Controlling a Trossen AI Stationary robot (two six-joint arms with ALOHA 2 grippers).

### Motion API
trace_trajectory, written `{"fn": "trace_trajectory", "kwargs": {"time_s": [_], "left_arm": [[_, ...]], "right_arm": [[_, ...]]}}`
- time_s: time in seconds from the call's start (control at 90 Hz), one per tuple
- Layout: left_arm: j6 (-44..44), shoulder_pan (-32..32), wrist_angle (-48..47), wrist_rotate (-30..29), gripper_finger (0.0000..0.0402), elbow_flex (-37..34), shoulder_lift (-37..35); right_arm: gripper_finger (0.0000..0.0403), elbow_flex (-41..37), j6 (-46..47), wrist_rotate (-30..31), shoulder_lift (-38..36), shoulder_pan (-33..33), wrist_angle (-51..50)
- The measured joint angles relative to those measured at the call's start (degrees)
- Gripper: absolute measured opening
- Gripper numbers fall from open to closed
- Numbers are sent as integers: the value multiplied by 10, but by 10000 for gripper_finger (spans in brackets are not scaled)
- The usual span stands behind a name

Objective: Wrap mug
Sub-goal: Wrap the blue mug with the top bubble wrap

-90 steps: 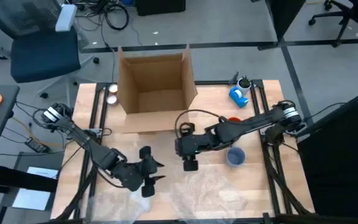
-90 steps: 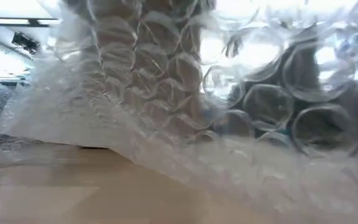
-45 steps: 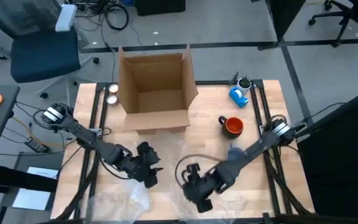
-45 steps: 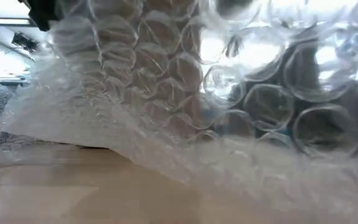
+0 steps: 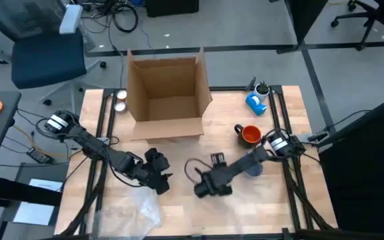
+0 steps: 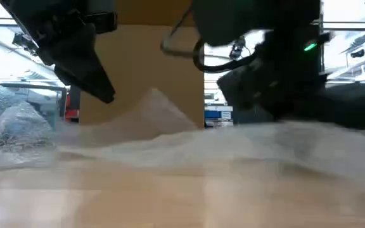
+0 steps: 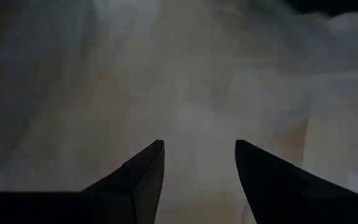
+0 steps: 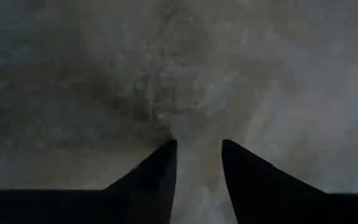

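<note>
High view: both of my grippers sit low over the bubble wrap [image 5: 129,212] near the table's front edge.

My left gripper [image 5: 160,181] is at front-left, its fingers [image 7: 143,174] spread apart over the wrap with nothing between them. My right gripper [image 5: 209,188] is just beside it toward the middle, fingers [image 8: 160,168] parted by a narrow gap above crinkled film; I cannot tell if any film is pinched. The orange mug [image 5: 250,135] stands upright, unwrapped, on the right of the table, well apart from both grippers, with a blue cup [image 5: 253,168] in front of it. The open cardboard box [image 5: 167,93] stands at the back.
</note>
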Motion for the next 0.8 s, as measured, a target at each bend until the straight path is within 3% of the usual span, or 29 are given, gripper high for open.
{"fn": "trace_trajectory", "kwargs": {"time_s": [0.233,0.411,0.8], "left_arm": [[14,0,3,-9,177,0,0],[25,0,1,-13,177,0,0],[43,0,6,-25,177,0,0]], "right_arm": [[60,2,-27,-23,-86,-2,88],[59,2,-21,60,-158,28,81],[59,3,166,75,-277,103,-28]]}}
